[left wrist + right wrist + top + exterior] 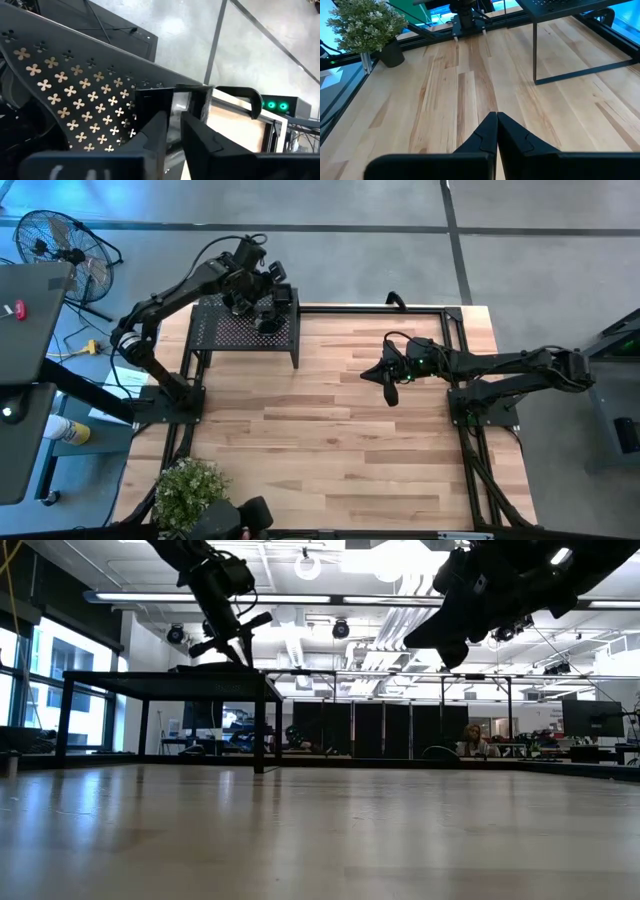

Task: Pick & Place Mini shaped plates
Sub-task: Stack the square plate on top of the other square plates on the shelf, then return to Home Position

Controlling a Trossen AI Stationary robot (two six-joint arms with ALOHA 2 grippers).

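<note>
Black perforated metal is forming the one shelf [225, 330], which is standing on thin legs at the far left of the one wooden table [330, 440]. Two dark arms are working at this table.

The left gripper [266, 312] is hovering over the shelf's far right corner. In its wrist view its two fingers [156, 135] are standing parted by a narrow gap, and they are not plainly pinching anything. One glossy black square plate [200, 97] is lying on the shelf just beyond the fingertips; whether the tips are touching it cannot be told. From above, the spot under the gripper is showing only as a dark cluster, so no further plates can be counted.

The right gripper [388, 392] is hanging over bare boards right of the table's middle, well apart from the shelf. Its two fingers [485, 135] are pressed together and are gripping nothing.

One potted plant [190, 485] is sitting at the near left corner. One floor fan [60, 245] is standing beyond the table's left edge. One person [472, 740] is sitting far back in the room.
</note>
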